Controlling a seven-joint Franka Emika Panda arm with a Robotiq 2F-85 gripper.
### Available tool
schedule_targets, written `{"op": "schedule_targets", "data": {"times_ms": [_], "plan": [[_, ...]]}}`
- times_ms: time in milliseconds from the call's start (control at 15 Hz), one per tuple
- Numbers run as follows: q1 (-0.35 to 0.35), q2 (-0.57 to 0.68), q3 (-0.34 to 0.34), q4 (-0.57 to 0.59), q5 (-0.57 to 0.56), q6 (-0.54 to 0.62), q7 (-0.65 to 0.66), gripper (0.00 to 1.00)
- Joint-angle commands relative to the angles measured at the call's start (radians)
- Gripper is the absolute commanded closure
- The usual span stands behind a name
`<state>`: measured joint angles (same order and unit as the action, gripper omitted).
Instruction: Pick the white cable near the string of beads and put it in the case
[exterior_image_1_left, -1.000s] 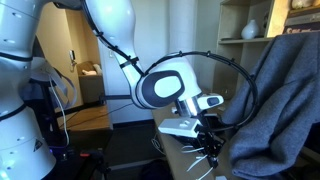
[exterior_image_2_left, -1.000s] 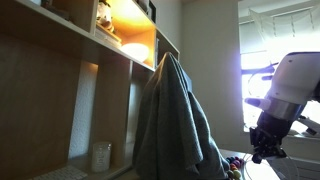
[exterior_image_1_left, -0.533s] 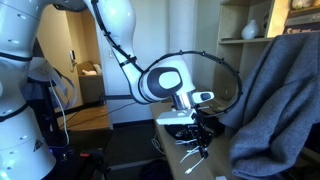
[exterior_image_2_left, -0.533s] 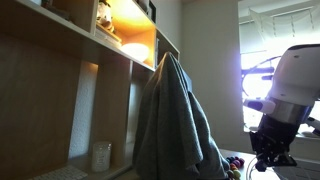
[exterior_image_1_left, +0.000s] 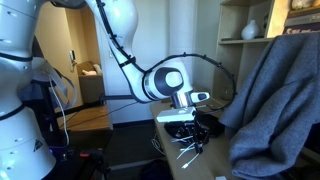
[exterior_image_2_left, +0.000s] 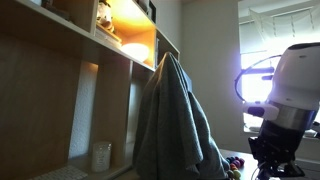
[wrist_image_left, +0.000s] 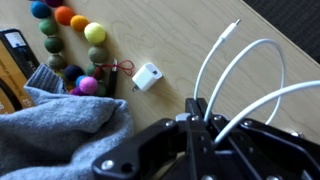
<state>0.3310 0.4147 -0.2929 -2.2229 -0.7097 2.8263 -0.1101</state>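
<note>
Wooden tabletop (wrist_image_left: 180, 40), thin looped white cable (wrist_image_left: 262, 41)

Beads (wrist_image_left: 95, 33) top-left on table (wrist_image_left: 170, 40), cloth (wrist_image_left: 60, 130) below them, cable (wrist_image_left: 265, 42) loops to rt.

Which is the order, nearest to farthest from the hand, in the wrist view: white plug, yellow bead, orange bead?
1. White plug, beside the hand.
2. Yellow bead, farther up-left.
3. Orange bead, near the top-left corner.
</note>
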Motion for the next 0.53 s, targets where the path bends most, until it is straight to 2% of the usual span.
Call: {"op": "schedule_targets", "data": {"times_ms": [0,133,467], "plan": [[-0.026,0.000,0.025,0.002,0.000,0.000,-0.001,0.97],[-0.057,-0.001,0.052,0.004,-0.001,0.000,-0.002,0.97],[-0.061,-0.003,0.055,0.004,-0.002,0.000,-0.002,0.97]]}}
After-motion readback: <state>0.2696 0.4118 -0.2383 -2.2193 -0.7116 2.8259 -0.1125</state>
